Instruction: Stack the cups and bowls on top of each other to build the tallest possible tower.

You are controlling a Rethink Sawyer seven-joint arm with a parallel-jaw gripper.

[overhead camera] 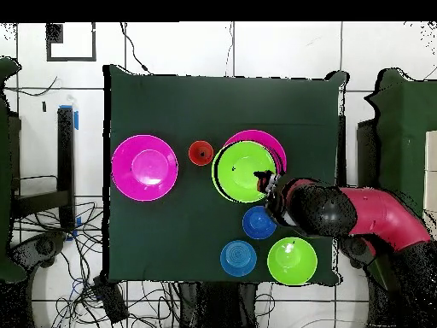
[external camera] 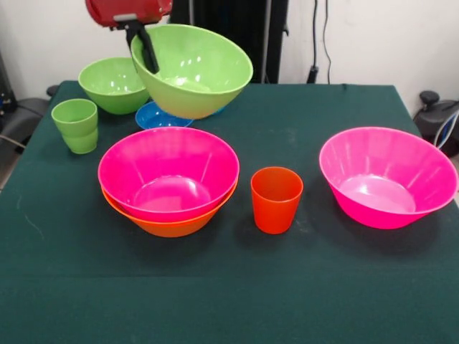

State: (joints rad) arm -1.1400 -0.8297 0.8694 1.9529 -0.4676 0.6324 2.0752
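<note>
My gripper [external camera: 152, 66] is shut on the rim of a large green bowl [external camera: 193, 72], which hangs tilted in the air at the back left. In the overhead view the gripper [overhead camera: 265, 181] and this green bowl [overhead camera: 243, 171] sit over the tower [external camera: 168, 179], a pink bowl [overhead camera: 275, 147] nested in an orange bowl [external camera: 168, 228]. An orange-red cup [external camera: 276, 199] stands right of the tower. A light green cup [external camera: 75, 125] stands at the left. A second pink bowl [external camera: 387, 175] sits at the right. Another green bowl [external camera: 113, 84] rests at the back left.
A blue bowl [external camera: 161, 116] lies under the lifted green bowl. The overhead view shows two blue bowls [overhead camera: 259, 222] [overhead camera: 238, 257] and the resting green bowl [overhead camera: 292, 260] close to my arm [overhead camera: 358, 209]. Cables run along the floor beside the table [external camera: 229, 301].
</note>
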